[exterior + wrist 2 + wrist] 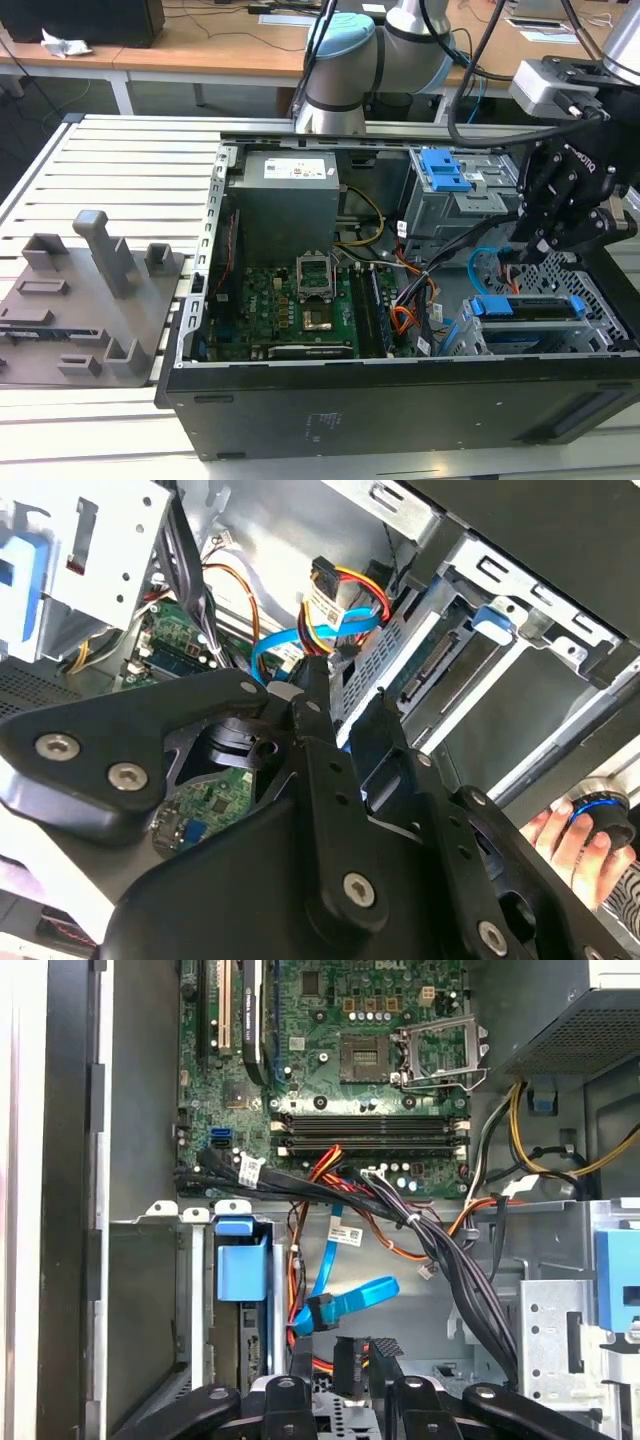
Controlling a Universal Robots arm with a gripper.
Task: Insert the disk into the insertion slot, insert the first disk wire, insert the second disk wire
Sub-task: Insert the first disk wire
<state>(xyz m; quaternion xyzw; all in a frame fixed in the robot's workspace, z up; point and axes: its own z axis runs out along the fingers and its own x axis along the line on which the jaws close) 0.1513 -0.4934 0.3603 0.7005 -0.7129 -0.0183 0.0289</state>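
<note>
The disk (pixel 525 307) lies in its blue carrier inside the insertion slot (pixel 592 288), the grey cage at the case's corner on the exterior view's right. My gripper (pixel 540 245) hangs just above the cage. In the first wrist view my gripper (pixel 365 1360) is open at a small black plug, and the red and orange strands of the first disk wire (pixel 318 1365) run to it. The same bundle (pixel 350 585) loops above the disk's rear (pixel 435 665). The second disk wire (pixel 355 1298) hangs loose beside the fingers, its dark plug free.
The motherboard (pixel 370 1070) and a black cable bundle (pixel 440 1245) lie close by. A second grey bay with a blue latch (pixel 445 170) stands behind. A hand (pixel 570 845) holds a round device outside the case. A grey fixture (pixel 90 290) sits at the exterior view's left.
</note>
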